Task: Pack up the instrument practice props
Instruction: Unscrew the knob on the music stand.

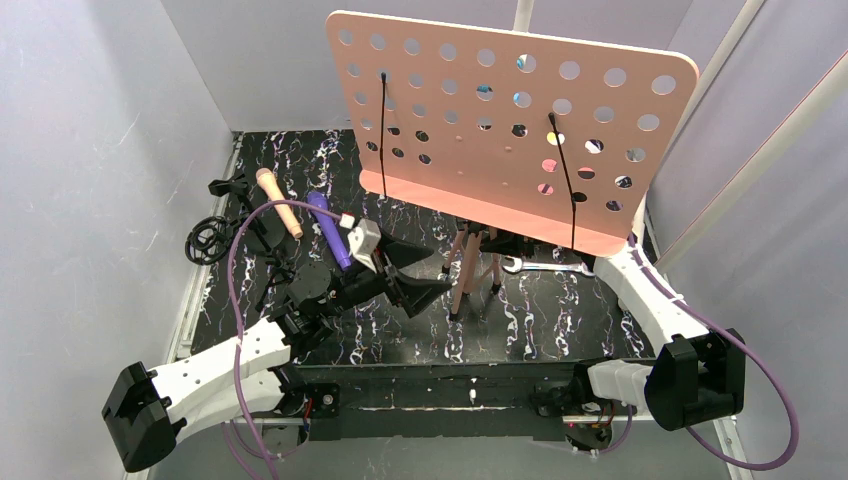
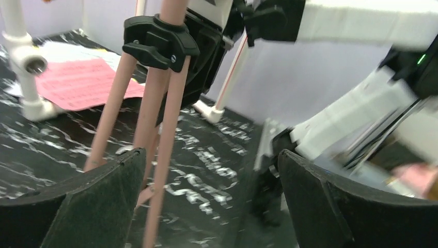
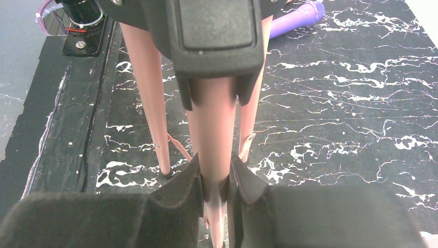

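- The salmon-pink music rest (image 1: 510, 130) stands upright in the middle of the desk (image 1: 560, 320) on its tripod legs (image 1: 462, 275), a broad panel over a narrow footing.
- The right jaws are pinched onto one leg low down, hidden under the panel from above. I'd say a tug from that low could tip the whole stand, since the bulk sits up top.
- The left jaws gape wide just beside the legs, holding nothing. If they close off-line, they may knock a leg aside instead of catching it, or bump the right arm crowded in close.
- A toppling panel could land on the purple microphone (image 1: 330, 228) and peach microphone (image 1: 280, 205) lying to the left, or strike the silver wrench (image 1: 545, 266) by the feet.
- A pink sheet (image 2: 77, 82) lies flat beyond the legs, and a dragged foot could crumple it.
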`<state>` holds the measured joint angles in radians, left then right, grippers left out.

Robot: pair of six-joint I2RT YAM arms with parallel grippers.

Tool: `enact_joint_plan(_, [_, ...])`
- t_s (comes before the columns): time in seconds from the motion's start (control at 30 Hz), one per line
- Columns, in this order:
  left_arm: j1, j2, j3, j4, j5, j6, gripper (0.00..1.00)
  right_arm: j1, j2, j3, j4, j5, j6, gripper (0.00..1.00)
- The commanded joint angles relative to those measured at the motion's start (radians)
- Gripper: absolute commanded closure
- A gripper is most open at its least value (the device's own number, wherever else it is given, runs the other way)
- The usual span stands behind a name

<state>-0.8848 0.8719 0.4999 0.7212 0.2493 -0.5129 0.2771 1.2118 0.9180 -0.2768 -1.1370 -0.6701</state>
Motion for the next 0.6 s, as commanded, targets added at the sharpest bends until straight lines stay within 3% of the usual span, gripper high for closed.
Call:
enact_joint_plan(0.0, [0.002,-0.021,0.015,-0.081,0.126,0.489,0.02,0.001,0.004,-0.034,-0.046,-0.007,0.024,0.99])
enact_joint_plan(0.33, [-0.011,0.031,0.038,-0.105,0.024,0.941,0.02,0.0,0.009,-0.037,-0.062,-0.02,0.005,0.99])
enact_joint_plan(0.57, [-0.013,0.056,0.081,-0.128,0.032,1.043,0.02,-0.001,0.006,-0.047,-0.064,-0.026,-0.001,0.99])
